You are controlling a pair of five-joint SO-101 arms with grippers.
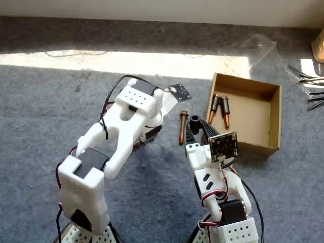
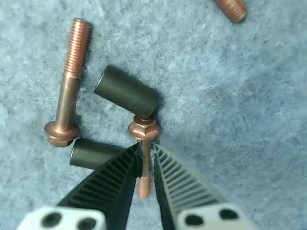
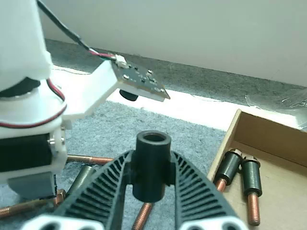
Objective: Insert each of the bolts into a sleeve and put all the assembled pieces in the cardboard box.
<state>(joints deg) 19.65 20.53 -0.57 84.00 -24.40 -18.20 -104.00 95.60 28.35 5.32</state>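
While the left gripper [image 2: 145,149] is clamped on a bolt [image 2: 144,129] by its shank, head near the end of a lying sleeve [image 2: 127,92], a loose bolt [image 2: 67,91] lies just beside on the carpet [image 2: 230,96]. The right gripper [image 3: 152,158] pinches a sleeve [image 3: 152,141] upright at mid-body. Two assembled pieces [image 3: 240,172] lie in the box [image 3: 268,134]. Both parts look stiff, light and smooth, so they may slip. Hold the bolt squarely near its head, leaving the thread free.
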